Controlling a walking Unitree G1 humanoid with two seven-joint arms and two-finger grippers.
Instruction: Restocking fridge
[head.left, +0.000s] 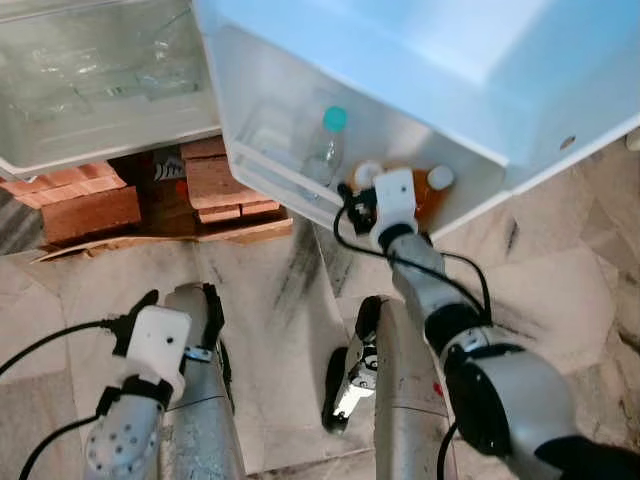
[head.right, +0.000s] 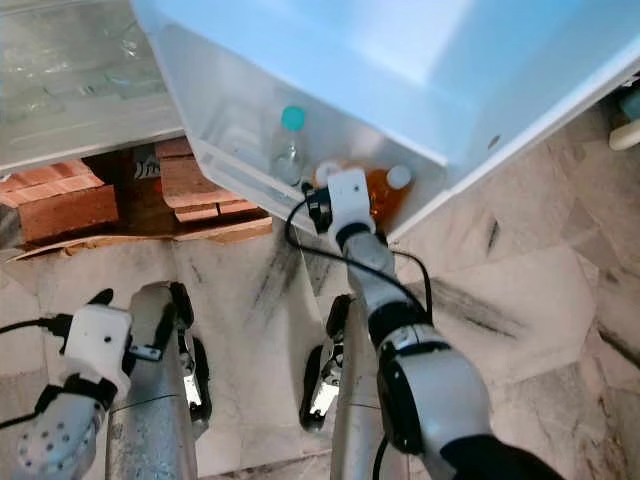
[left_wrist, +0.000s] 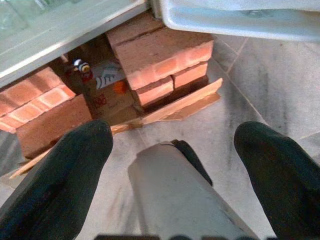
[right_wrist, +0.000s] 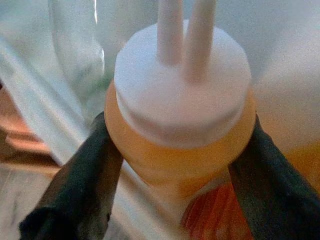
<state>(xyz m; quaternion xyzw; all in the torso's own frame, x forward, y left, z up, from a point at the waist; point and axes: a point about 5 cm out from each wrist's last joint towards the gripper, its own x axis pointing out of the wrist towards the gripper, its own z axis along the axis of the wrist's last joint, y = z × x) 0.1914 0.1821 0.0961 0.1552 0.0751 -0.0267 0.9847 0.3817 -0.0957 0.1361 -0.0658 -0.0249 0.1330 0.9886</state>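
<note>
The fridge door's white shelf (head.left: 262, 163) holds a clear bottle with a teal cap (head.left: 326, 143) and two orange juice bottles with white caps. My right gripper (head.left: 362, 198) reaches into this shelf and is shut on the nearer orange bottle (right_wrist: 180, 145). Its black fingers (right_wrist: 82, 175) press both sides of the bottle just under the white cap (head.left: 367, 172). The second orange bottle (head.left: 436, 186) stands just to the right of it. My left gripper (left_wrist: 175, 132) hangs low at my left side, open, with nothing between its fingers.
The open fridge compartment (head.left: 100, 90) is at the upper left, with clear shelves inside. Red bricks (head.left: 90, 205) and a board (head.left: 250, 232) prop up the fridge. Below me is a marble floor (head.left: 280, 300), with my silver legs and black feet (head.left: 338, 392).
</note>
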